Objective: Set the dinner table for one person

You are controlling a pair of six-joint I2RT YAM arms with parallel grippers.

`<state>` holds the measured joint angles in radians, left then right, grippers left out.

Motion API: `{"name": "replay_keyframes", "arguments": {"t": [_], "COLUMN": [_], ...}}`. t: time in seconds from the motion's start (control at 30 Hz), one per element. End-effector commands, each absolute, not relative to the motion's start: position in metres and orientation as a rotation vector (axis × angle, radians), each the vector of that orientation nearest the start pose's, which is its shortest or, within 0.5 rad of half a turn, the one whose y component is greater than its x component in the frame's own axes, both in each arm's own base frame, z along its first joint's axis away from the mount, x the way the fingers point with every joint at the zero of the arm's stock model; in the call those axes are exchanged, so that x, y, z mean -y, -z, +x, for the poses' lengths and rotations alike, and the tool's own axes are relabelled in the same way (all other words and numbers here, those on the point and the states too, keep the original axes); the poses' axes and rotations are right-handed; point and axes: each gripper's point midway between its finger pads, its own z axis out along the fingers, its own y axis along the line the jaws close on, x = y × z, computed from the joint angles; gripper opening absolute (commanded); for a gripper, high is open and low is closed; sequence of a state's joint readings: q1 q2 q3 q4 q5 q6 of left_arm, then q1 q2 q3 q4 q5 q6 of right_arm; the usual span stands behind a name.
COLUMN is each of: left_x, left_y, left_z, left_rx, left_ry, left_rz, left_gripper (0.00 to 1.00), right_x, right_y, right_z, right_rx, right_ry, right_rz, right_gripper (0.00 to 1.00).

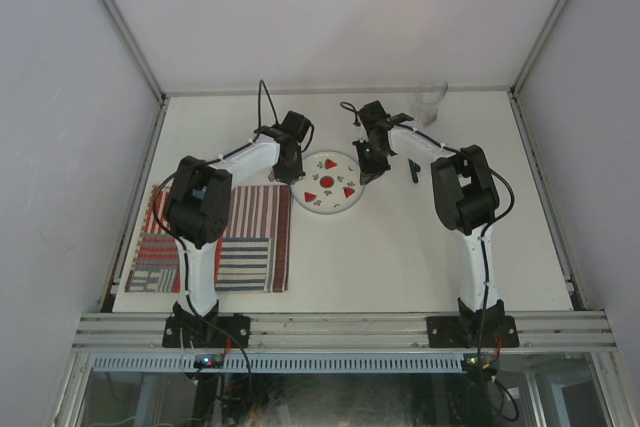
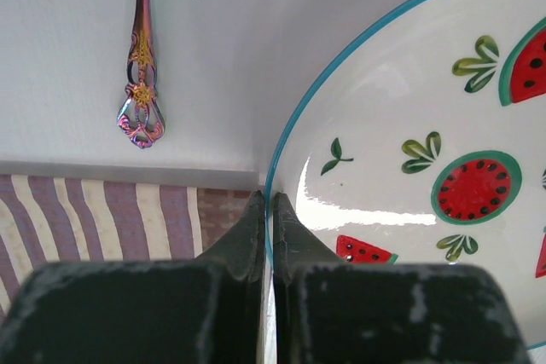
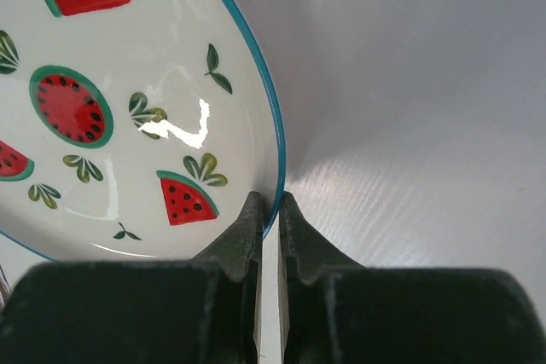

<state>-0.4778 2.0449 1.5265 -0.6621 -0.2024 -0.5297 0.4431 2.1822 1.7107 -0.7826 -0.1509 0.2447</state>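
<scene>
- Top external: looks down from high behind the near edge of the dinner table (image 1: 400,267), far off, taking in the whole top, the striped placemat (image 1: 250,227) and the watermelon plate (image 1: 330,197).
- Left wrist: peers past the left gripper (image 2: 267,200), very close, onto the plate's left rim, a placemat corner and an ornate cutlery handle (image 2: 141,83).
- Right wrist: peers past the right gripper (image 3: 270,200), equally close, onto the plate's opposite rim and bare tabletop.
- Shared by all three: the plate; by top and left wrist: the placemat.
</scene>
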Motion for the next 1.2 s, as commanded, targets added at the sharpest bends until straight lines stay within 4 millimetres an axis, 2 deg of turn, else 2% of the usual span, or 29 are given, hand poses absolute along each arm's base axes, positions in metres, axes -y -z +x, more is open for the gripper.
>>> {"name": "replay_keyframes", "arguments": {"t": [0.0, 0.47, 0.67, 0.9, 1.17], "left_x": [0.225, 0.218, 0.213, 0.201, 0.195], "left_y": [-0.088, -0.109, -0.107, -0.095, -0.065], "left_z": [0.415, 0.413, 0.406, 0.387, 0.362], "left_rx": [-2.582, -2.548, -2.566, -2.604, -2.688], "left_ry": [0.158, 0.14, 0.122, 0.083, 0.06], "left_rz": [-0.063, -0.087, -0.102, -0.136, -0.161], "left_gripper": [0.0, 0.0, 0.0, 0.0, 0.0], "right_x": [-0.26, -0.267, -0.277, -0.29, -0.301], "right_y": [-0.051, -0.066, -0.067, -0.067, -0.062], "right_z": [0.398, 0.399, 0.393, 0.384, 0.372], "right_rx": [-2.752, -2.715, -2.716, -2.718, -2.741], "right_ry": [-0.466, -0.473, -0.497, -0.519, -0.546], "right_rz": [-0.433, -0.453, -0.48, -0.519, -0.558], "right_gripper": [0.0, 0.0, 0.0, 0.0, 0.0]}}
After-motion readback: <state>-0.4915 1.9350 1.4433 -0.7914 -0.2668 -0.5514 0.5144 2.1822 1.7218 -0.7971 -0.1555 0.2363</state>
